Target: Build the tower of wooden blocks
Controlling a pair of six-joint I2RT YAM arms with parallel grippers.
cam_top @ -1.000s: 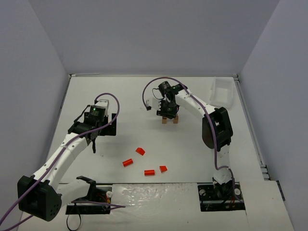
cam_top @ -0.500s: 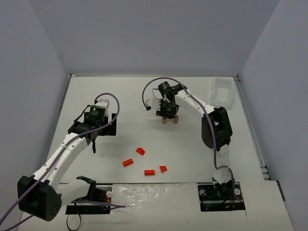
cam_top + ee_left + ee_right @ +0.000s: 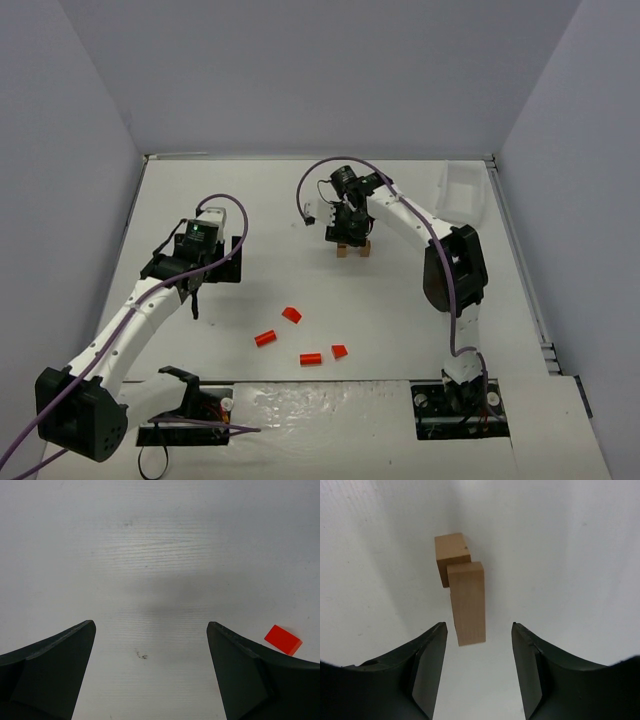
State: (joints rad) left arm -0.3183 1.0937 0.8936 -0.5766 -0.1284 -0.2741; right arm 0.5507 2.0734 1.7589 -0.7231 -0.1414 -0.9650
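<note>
In the right wrist view a long tan block (image 3: 467,602) lies over a shorter tan block (image 3: 452,555) at its far end. My right gripper (image 3: 479,630) stands open above them, its fingers on either side of the long block's near end and apart from it. From the top view the tan blocks (image 3: 354,249) peek out under that gripper (image 3: 347,234) at the table's middle back. Several red-orange pieces lie near the front, among them a wedge (image 3: 291,314) and a cylinder (image 3: 265,338). My left gripper (image 3: 194,302) hangs open over bare table, a red piece (image 3: 283,639) just outside its right finger.
A white tray (image 3: 462,192) stands at the back right. Two of the red pieces (image 3: 311,358) (image 3: 339,351) lie close to the near edge. Purple cables loop over both arms.
My right gripper's jaws have spread apart and let go of the long tan block, and the wrist has shifted slightly. The left arm has not moved.
</note>
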